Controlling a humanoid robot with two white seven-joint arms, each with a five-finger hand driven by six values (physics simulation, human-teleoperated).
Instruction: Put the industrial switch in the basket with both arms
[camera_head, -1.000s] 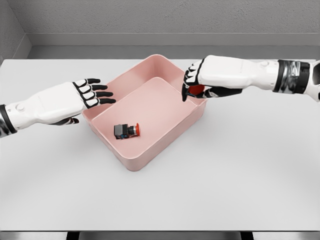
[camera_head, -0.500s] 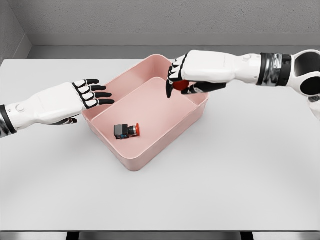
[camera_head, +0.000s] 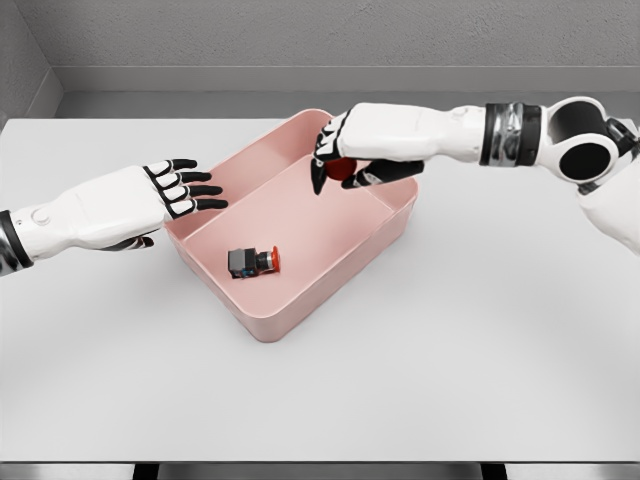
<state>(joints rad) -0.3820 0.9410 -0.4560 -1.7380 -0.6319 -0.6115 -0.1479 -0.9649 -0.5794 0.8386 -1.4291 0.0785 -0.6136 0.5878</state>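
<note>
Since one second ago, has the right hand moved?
Yes. The right hand, shut on a red object, has moved left, from the pink basket's right rim to above its inside. The left hand stayed at the left rim.

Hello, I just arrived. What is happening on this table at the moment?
A robot is putting switches into a pink basket. One switch with a red button lies on the basket floor. The right hand is above the basket, fingers closed on a red object, probably a second switch. The left hand hovers open at the basket's left rim, holding nothing.
</note>
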